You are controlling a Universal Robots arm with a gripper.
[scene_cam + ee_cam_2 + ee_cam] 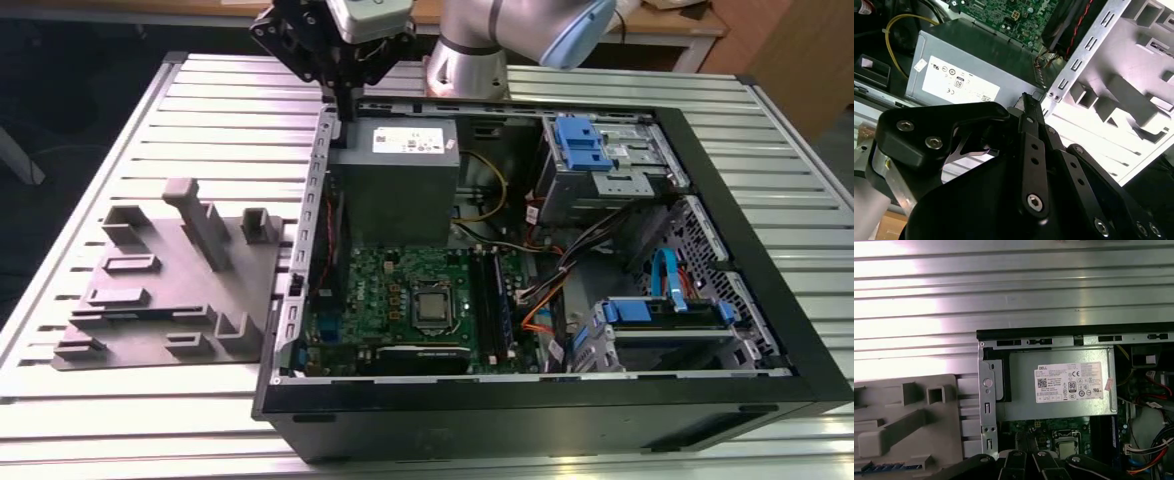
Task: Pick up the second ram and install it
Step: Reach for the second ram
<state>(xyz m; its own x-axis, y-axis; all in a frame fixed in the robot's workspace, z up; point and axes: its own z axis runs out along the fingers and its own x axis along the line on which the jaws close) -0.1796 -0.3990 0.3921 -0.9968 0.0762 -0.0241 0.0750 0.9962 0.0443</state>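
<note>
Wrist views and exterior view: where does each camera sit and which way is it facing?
Exterior view: off the arm, high, looking down on the open computer case, power supply and grey tray; the arm and gripper show at the case's far edge.
First wrist view: on the wrist, looking down past the gripper at power supply and tray.
Second wrist view: on the wrist, close behind the gripper, facing the same two.
Shared: all three show power supply and tray.

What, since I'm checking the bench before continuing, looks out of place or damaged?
Nothing stands out. The grey tray lies flat on the table beside the open computer case, nothing looks spilled or broken, and the gripper hangs above the case's corner by the power supply.
</note>
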